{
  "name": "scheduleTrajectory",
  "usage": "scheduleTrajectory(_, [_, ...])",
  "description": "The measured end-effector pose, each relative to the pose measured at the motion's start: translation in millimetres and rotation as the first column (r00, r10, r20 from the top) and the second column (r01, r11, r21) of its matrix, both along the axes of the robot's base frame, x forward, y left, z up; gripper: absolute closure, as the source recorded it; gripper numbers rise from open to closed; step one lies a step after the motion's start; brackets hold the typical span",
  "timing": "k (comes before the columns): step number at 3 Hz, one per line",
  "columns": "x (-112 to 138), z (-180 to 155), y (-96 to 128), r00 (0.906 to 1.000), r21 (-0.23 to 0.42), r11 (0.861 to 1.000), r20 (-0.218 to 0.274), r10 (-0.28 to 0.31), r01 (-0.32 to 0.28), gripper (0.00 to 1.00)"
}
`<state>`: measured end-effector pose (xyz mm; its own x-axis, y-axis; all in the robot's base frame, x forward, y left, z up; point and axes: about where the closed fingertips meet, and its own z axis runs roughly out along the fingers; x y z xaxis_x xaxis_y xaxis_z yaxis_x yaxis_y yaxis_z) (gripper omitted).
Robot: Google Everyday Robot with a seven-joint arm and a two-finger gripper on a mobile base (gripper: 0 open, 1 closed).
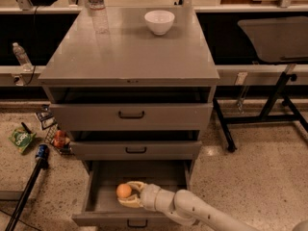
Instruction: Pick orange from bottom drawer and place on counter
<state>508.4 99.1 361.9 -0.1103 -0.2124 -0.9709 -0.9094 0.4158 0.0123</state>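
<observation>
The grasp is in hand: in the open bottom drawer, the gripper clasps the orange.

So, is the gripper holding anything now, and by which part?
The gripper holds the orange by its sides, between both fingers, in the open bottom drawer.

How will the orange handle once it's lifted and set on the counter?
The orange is round and smooth, so it may slip or twist in the gripper, whose jaws clasp it in the bottom drawer. Small, so probably light. On the flat, glossy counter it will likely roll unless released gently.
</observation>
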Motion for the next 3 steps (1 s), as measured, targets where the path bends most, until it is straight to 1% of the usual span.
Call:
scheduleTrajectory(1, [39.3,-56.2,8.1,0.9950,-0.087,0.996,-0.090,-0.044,0.036,1.00])
scheduleTrajectory(2, [76.2,-120.3,22.9,0.9846,-0.179,0.983,-0.163,-0.062,0.033,1.00])
scheduleTrajectory(3, [96.7,-164.7,48.1,0.9779,-0.240,0.971,-0.204,-0.044,-0.006,1.00])
